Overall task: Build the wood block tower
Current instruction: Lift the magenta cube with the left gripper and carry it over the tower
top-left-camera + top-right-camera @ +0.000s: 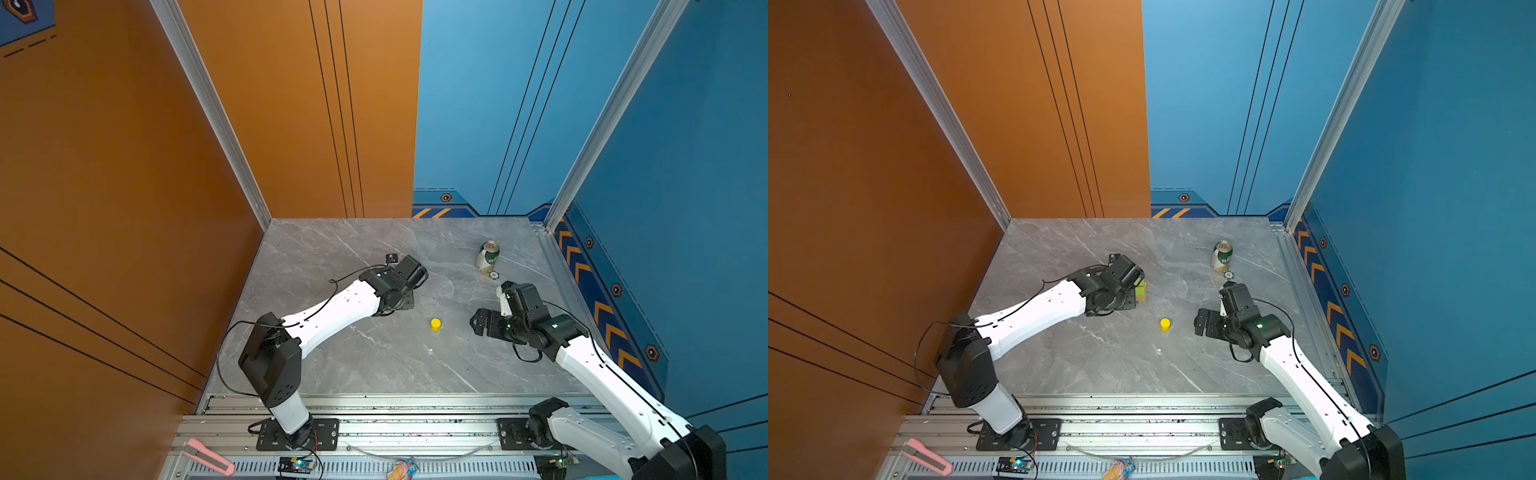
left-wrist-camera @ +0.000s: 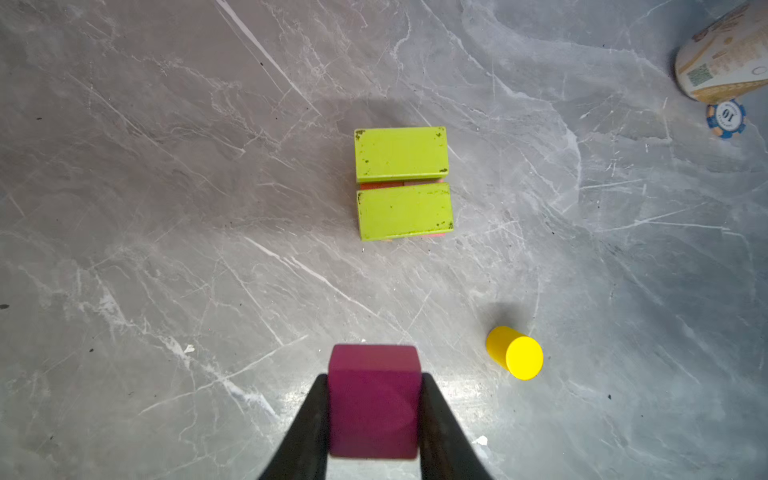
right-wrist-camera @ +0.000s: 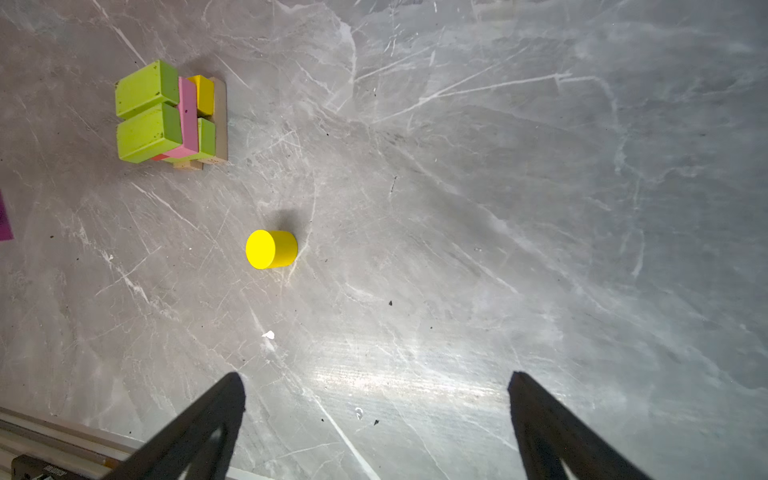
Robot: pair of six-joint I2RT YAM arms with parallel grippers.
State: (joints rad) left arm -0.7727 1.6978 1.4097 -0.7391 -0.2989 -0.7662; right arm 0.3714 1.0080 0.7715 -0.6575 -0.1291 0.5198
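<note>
The multicoloured wood-block tower [image 3: 166, 116] stands on the grey marble tabletop [image 3: 540, 187], two lime-green slabs [image 2: 401, 153] topmost. The left hand [image 2: 375, 380] clasps the magenta wood cube [image 2: 374, 407] near it; the yellow wood cylinder [image 3: 271, 249] stands apart, both yet unplaced. The right hand [image 3: 376, 386] gapes empty.

Left arm [image 1: 332, 316] reaches far toward centre, wrist bent down; left gripper [image 2: 375, 376] clamped on cube [image 2: 374, 407]. Right arm [image 1: 615, 374] extends from near right; right gripper [image 3: 376, 374] jaws wide apart, holding nothing.

Drink can [image 1: 488, 256], blue chip [image 1: 493, 275], pink knife [image 1: 208, 457]
</note>
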